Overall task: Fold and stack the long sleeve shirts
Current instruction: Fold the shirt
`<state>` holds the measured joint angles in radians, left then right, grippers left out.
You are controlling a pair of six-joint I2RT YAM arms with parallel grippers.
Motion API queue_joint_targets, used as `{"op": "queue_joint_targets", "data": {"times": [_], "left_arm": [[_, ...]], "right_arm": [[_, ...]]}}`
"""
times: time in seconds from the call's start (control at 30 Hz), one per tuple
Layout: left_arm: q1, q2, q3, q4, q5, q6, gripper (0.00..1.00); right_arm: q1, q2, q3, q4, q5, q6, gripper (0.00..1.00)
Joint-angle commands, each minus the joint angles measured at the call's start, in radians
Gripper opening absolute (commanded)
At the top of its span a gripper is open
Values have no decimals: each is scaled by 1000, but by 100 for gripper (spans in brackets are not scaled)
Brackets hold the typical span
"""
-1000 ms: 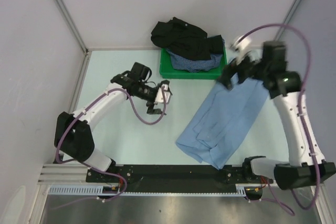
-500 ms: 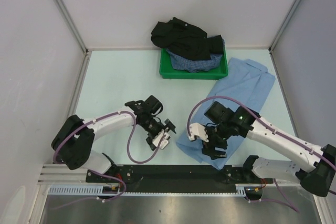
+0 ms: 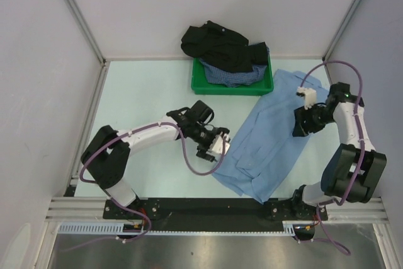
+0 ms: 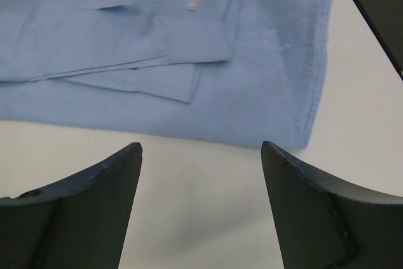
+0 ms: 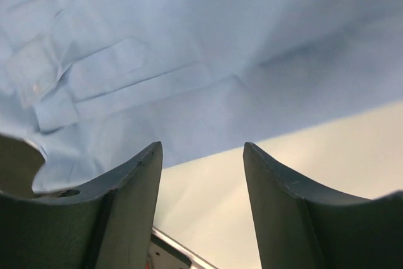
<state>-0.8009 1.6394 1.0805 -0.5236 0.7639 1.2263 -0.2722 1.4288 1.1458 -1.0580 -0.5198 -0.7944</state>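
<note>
Light-blue collared cloth shirt (image 3: 277, 133) lies just ahead of my left fingers (image 4: 82, 218) and right fingers (image 5: 113, 218), all apart; folding step, likely next: pinch its edges.

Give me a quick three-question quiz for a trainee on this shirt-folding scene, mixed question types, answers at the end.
1. True or false: the light blue shirt lies inside the green tray.
2. The left fingers hold: A) a sleeve, B) nothing, C) the tray's rim.
3. Which shirt lies topmost on the tray pile?
Key: 1 false, it lies on the table beside the tray. 2 B, they stand open over bare table at the shirt's edge. 3 the black shirt, over the checked shirt.
</note>
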Motion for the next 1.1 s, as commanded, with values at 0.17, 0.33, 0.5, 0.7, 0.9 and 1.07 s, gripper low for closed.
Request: {"op": "queue_joint_targets", "data": {"times": [0.17,0.33,0.5,0.7,0.9,1.07], "left_arm": [[58,115,128,-58,61,-529,79],[89,134,99,-85,143,-790,75],[92,39,-91,35,176,-947,70],[121,-21,-220,189,207,-1050,71],[124,-70,-286,286,178,-1045,73],[118,-46,-281,319,181,-1103,69]], "right_arm": [[-179,25,-104,259,-56,420,56],[-237,67,-55,133,-137,426,49],[-91,-158,-86,-8,-250,178,51],[502,-529,-242,-175,-131,-281,59],[903,-631,-386,-162,-57,-342,54],[1131,-499,-403,-168,-48,-359,45]]}}
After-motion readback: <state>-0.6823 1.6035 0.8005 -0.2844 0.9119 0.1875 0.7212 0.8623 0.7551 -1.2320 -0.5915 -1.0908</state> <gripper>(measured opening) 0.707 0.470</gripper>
